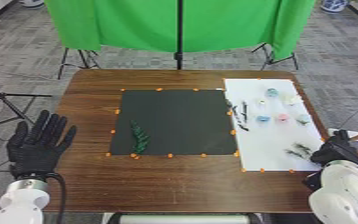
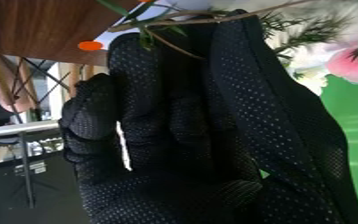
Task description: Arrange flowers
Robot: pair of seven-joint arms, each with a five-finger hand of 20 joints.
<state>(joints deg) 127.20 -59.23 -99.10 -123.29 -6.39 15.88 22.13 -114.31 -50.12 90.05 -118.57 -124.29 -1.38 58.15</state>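
In the head view, the left hand (image 1: 37,152) lay palm up at the lower left of the frame, its fingers spread and holding nothing. The right hand (image 1: 334,149) was at the lower right, beside the right edge of the white sheet (image 1: 255,145). The right wrist view brought out a brown stem (image 2: 180,21) with narrow green leaves, crossing in front of the right hand; whether the hand was pinching it, I could not tell.

Just left of that hand in the head view, needle-leaved sprigs (image 1: 296,150) lay on the sheet. A green leafy branch (image 1: 140,137) rested on the lower left part of the black mat (image 1: 177,117), at the middle of the brown bench (image 1: 175,187). Dark twigs (image 1: 244,111) lay along the sheet's left side. Right of them, a blue flower (image 1: 263,119) sat near a pink flower (image 1: 283,118), with another blue bloom (image 1: 271,92) farther up. The right wrist view revealed the pink one's dark centre and a pale flower (image 2: 312,80) beside it. Green cloth (image 1: 180,25) hung beyond the bench.
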